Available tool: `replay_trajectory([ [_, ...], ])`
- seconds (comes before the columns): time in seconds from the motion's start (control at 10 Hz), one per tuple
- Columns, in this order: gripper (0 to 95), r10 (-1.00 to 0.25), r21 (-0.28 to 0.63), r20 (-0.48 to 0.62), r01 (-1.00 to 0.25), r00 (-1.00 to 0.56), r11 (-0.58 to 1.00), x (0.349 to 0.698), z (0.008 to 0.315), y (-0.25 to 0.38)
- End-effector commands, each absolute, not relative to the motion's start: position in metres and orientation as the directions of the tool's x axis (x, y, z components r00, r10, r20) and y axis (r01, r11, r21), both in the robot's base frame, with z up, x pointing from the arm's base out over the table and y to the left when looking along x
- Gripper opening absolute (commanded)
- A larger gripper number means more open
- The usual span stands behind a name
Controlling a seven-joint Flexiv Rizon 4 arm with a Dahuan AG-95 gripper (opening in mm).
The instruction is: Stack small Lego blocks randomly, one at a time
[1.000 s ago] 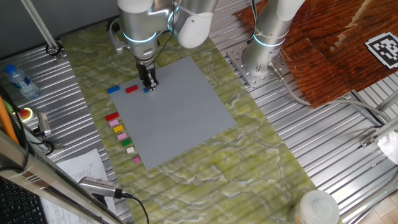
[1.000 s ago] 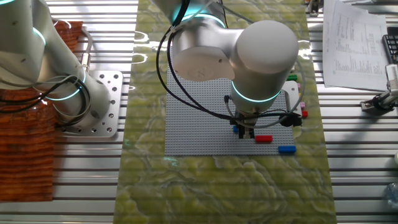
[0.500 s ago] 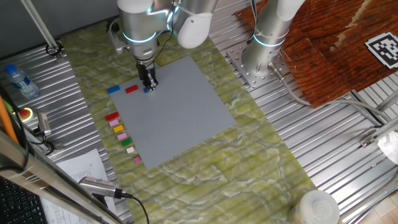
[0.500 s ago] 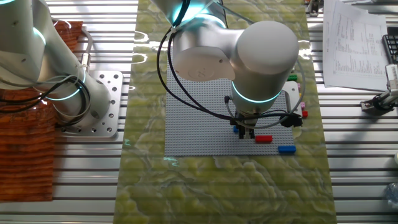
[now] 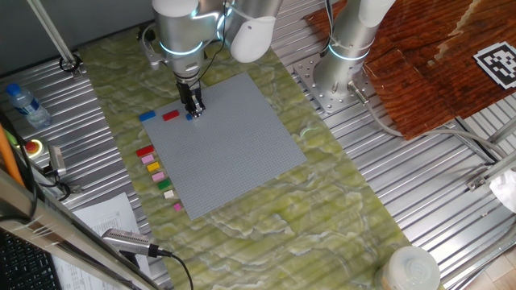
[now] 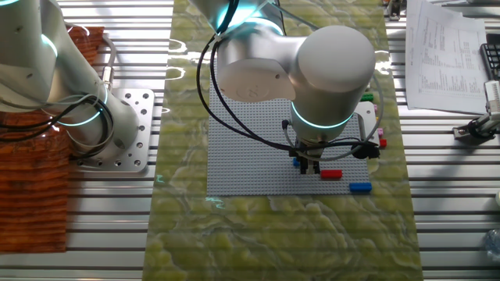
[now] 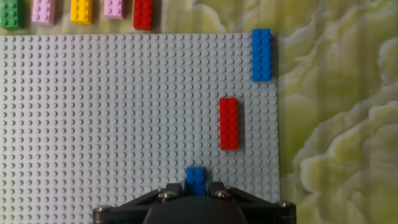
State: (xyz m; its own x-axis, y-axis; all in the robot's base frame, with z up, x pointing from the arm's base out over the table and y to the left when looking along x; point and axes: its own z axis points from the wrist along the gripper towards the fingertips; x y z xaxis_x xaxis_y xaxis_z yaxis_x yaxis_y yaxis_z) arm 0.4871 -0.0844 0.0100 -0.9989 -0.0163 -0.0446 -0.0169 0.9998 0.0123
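Note:
My gripper [image 7: 195, 186] is shut on a small blue brick [image 7: 195, 177] that rests on the grey baseplate [image 7: 112, 124] near its edge. The gripper also shows in one fixed view [image 5: 193, 111] and in the other fixed view [image 6: 309, 165]. A red brick [image 7: 229, 123] lies on the plate just beyond it. A longer blue brick [image 7: 261, 55] lies at the plate's corner. A row of green [image 7: 11, 12], pink [image 7: 43, 10], yellow [image 7: 81, 10], pink [image 7: 114, 8] and red [image 7: 143, 14] bricks lies on the mat beside the plate's far edge.
A second robot arm's base [image 5: 339, 76] stands beside the plate. A water bottle [image 5: 24, 105], papers [image 5: 105, 217] and a microphone [image 5: 129, 242] lie off the green mat [image 5: 266, 217]. An orange-brown cloth [image 5: 435, 56] covers the far corner.

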Motion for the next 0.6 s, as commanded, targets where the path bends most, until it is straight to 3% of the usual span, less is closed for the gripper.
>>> replay_trajectory([
  [0.1,0.0,-0.018,0.010,-0.042,-0.018,-0.999,1.000,0.4871,-0.0054,-0.0850],
  [0.5,0.0,-0.014,0.014,-0.042,-0.014,-0.999,1.000,0.4870,-0.0036,-0.0849],
  [0.6,19.0,-0.016,0.015,-0.042,-0.016,-0.999,1.000,0.4869,0.0002,-0.0847],
])
